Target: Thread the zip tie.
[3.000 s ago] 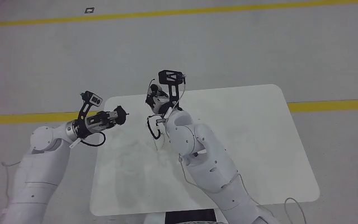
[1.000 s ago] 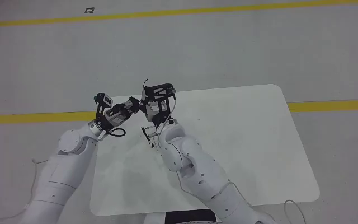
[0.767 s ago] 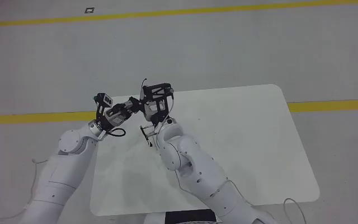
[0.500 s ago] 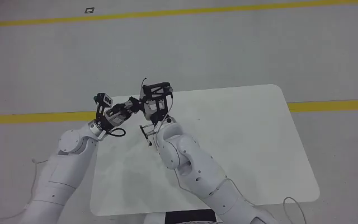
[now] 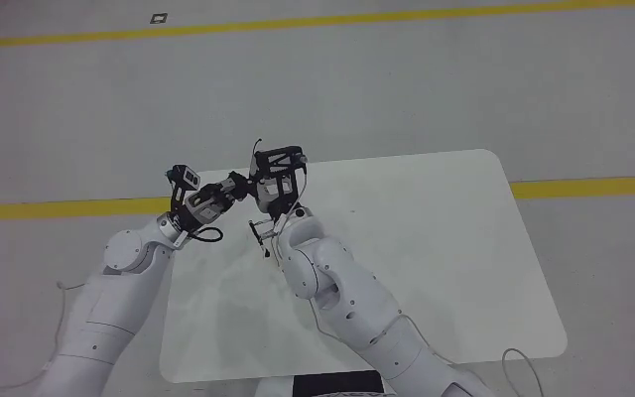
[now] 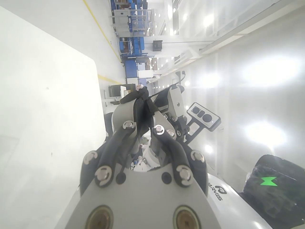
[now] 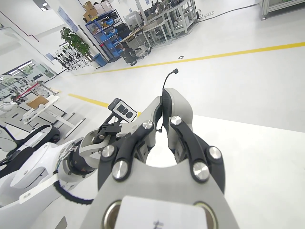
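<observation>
my right gripper [image 7: 164,94] is clamped shut on the zip tie [image 7: 166,80], held up in the air above the far left corner of the surface [image 5: 446,248]. a short curved stretch of strap rises past my fingertips and ends in the head [image 7: 175,70]. a thin bit of the strap shows lower down in the gap between my fingers. my left gripper [image 6: 140,95] has its fingers pressed together too, tip almost against my right one. there is something dark at its tips, and i cannot tell whether that is the tie's tail or just the pads.

i judge the step in hand to be lining the tail up with the slot in the head, and it is not threaded yet. to do it well i should hold the right wrist steady, so the head gives a fixed target. the free strap above the grip is short, which should keep the head from wobbling. the left should bring the tail in straight along the slot's axis, with little tail beyond the pinch so it does not buckle. the main risks are my grippers knocking each other, or the tail sliding past the head.
</observation>
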{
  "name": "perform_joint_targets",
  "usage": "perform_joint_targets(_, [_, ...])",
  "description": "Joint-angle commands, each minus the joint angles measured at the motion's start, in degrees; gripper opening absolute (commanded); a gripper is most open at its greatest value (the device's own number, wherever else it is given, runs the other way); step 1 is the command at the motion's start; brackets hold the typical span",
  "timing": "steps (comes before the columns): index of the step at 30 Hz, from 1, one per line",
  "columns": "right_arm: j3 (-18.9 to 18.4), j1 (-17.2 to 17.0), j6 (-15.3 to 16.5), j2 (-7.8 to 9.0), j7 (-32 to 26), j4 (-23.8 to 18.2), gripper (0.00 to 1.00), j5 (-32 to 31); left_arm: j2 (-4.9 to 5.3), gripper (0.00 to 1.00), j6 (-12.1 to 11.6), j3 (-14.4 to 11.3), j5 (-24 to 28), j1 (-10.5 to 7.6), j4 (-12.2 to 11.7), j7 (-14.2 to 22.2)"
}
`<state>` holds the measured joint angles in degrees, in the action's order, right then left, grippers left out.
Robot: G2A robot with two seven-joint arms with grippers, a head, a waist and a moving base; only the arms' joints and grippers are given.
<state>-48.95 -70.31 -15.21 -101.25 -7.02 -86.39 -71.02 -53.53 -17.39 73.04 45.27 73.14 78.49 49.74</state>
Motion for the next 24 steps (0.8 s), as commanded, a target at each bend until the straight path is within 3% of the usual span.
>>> perform_joint_targets(1, [0.0,0.0,0.0,-0.02,-0.1,0.0,0.00,-0.1,0.00,0.00,0.0,0.0,0.0,0.00,0.0,0.0])
perform_joint_targets(24, [0.3,-0.1,-0.3,-0.35,0.5,0.6,0.00,0.3,0.00,0.00,0.0,0.0,0.0,0.00,0.0,0.0])
